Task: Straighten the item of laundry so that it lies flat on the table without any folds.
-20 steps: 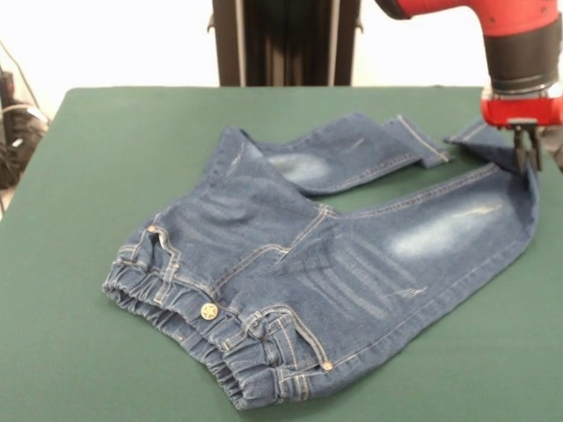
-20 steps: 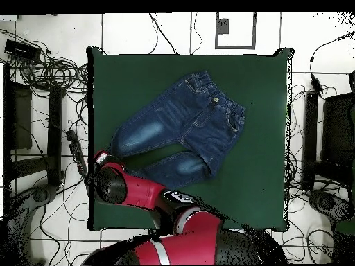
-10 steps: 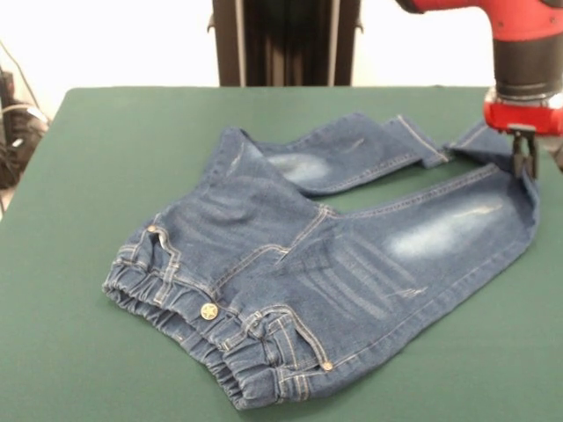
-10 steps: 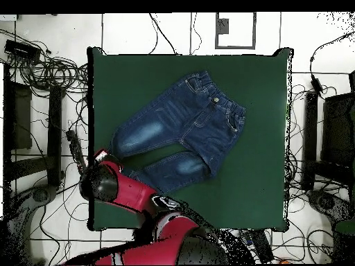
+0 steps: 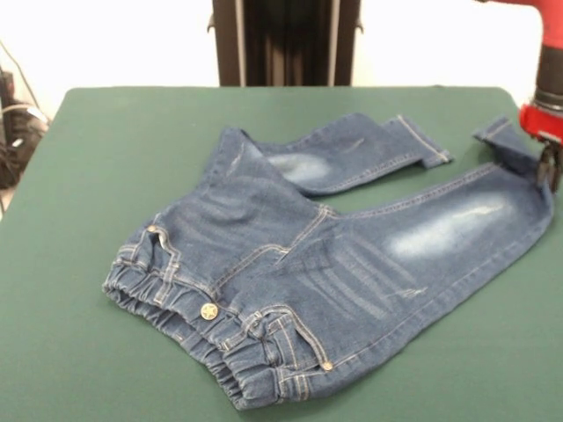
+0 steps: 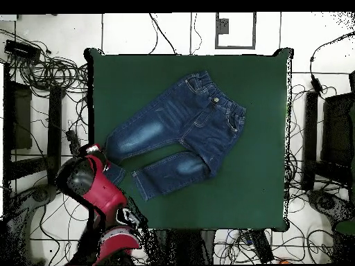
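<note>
The small blue denim jeans lie on the dark green table, waistband and brass star button at the near left, legs reaching to the far right. The gripper is at the right edge of the front view, shut on the end of the nearer leg, whose cuff is turned back beside it. In the overhead view the jeans lie left of centre and the red arm covers the gripper at the table's left edge. The other leg lies bent away from it.
The black pedestal stands behind the table's far edge. Cables and dark equipment lie on the floor around the table. The gripper is close to the table's side edge.
The gripper has moved sideways toward the table's edge, right in the front view, pulling the leg's end with it. That leg now lies longer and straighter. The arm has swung toward the same edge.
</note>
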Tool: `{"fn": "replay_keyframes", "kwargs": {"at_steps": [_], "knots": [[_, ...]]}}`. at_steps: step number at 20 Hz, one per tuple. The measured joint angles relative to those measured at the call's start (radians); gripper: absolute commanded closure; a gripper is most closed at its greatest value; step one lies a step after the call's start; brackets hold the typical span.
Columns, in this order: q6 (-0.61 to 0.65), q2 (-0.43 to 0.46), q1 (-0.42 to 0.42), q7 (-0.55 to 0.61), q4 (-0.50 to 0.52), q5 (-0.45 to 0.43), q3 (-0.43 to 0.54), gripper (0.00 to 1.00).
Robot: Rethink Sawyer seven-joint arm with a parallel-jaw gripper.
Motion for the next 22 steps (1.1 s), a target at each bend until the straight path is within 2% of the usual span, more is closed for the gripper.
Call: {"fn": "replay_keyframes", "kwargs": {"at_steps": [1,5,10,14,22], "knots": [[-0.001,-0.001,0.017,0.000,-0.007,0.072,0.002,1.00],[-0.017,-0.002,0.036,0.000,-0.022,0.255,0.017,1.00],[-0.089,-0.009,0.012,0.000,-0.024,0.416,0.065,1.00],[-0.192,-0.025,-0.026,0.000,-0.025,0.542,0.129,1.00],[-0.400,-0.048,-0.089,0.000,-0.029,0.704,0.241,1.00]]}}
